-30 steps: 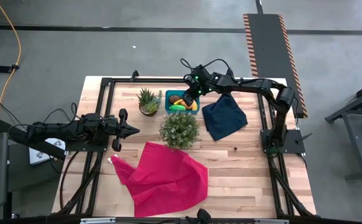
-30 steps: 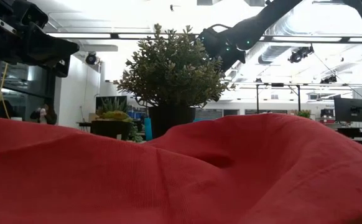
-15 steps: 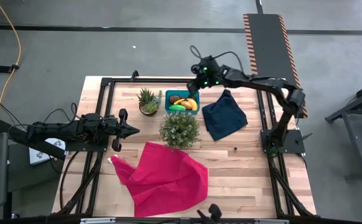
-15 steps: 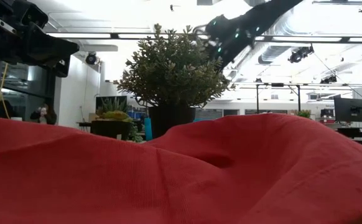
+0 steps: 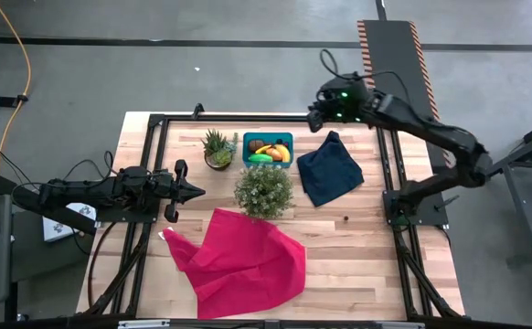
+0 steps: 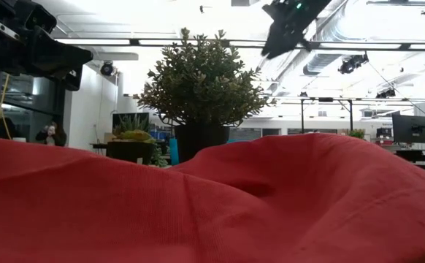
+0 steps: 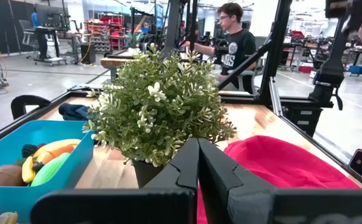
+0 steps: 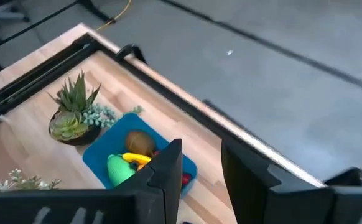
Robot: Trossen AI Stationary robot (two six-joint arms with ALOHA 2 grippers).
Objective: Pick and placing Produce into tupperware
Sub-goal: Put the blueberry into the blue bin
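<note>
The right gripper (image 5: 313, 113) is pulling away toward 2 o'clock from the tub (image 5: 268, 148), where it was hovering a second ago, fingers apart and holding nothing. The tub is sitting at 12 o'clock on the tabletop (image 5: 367, 247), holding the produce (image 5: 268, 153). The right wrist view is showing banana (image 8: 136, 158) and brown oval (image 8: 139, 142) inside. The left gripper (image 5: 196, 190) is waiting at 9 o'clock, fingers together.

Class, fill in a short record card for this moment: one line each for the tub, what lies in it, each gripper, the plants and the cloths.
tub: teal tupperware at the table's far edge, behind the bushy plant
contents: banana, brown oval, green piece
right gripper: raised beyond the tub, fingers apart, holding nothing
left gripper: shut, waiting at the table's left
plants: succulent, bushy plant
cloths: red cloth, navy cloth
</note>
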